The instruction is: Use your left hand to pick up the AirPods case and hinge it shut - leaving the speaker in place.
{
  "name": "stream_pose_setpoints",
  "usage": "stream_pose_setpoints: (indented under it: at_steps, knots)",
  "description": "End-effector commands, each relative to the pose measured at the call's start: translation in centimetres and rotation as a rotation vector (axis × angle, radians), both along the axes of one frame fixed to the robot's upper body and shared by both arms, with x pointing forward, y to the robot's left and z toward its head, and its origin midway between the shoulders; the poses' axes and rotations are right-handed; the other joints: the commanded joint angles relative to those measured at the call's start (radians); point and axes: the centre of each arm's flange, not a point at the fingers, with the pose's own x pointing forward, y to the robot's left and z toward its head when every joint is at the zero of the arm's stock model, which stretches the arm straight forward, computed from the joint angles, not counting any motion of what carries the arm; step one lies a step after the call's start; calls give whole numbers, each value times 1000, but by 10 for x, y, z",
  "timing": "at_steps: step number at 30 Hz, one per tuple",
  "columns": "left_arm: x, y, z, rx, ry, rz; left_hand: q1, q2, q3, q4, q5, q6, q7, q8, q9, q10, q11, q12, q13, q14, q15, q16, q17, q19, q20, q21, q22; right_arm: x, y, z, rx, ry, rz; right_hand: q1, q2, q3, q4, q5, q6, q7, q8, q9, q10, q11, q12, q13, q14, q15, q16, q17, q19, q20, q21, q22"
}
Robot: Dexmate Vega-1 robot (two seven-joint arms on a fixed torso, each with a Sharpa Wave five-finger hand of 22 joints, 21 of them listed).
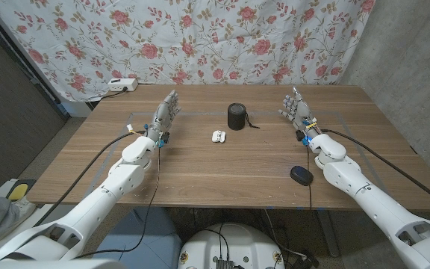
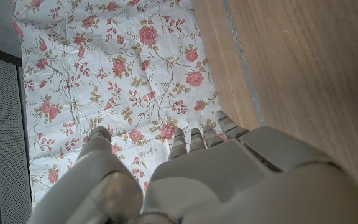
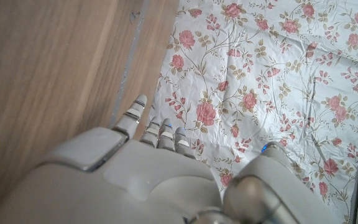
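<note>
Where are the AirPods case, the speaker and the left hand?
AirPods case (image 1: 218, 136), head view, its open white body.
speaker (image 1: 236, 116), head view, its black side.
left hand (image 1: 165, 116), head view, middle of the hand.

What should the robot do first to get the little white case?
Probably reach the left robot hand toward the middle of the table, to the open AirPods case. That hand is empty and apart from the case, and the black speaker stands just behind it, so come in low.

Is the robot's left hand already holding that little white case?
No. The left hand is open near the table's left side, well apart from the AirPods case, which lies by the speaker.
</note>
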Motion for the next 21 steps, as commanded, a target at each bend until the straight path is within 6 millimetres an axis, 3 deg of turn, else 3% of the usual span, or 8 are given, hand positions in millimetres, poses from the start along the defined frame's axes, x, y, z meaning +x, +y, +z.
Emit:
stream_pose_setpoints:
  at_steps: [1,21]
  knots:
    - [-1,-6,-1,3,-10,-4,11,2,7,-3,4,0,-10,6,4,-8,1,5,4,-10,0,6,2,-2,6,3,3,2,2,1,-19,21,19,9,1,6,-3,7,-3,9,5,4,1,6,7,2,-7,3,8,5,5,5,5,1]
    - [-9,18,4,109,-99,90,23,9,9,-16,3,38,-11,17,4,27,-10,18,4,14,-8,14,2,30,10,-10,4,-3,3,8,-31,-13,-2,11,4,5,-4,6,-12,9,4,3,-6,5,6,2,-15,3,5,4,-8,10,3,1]
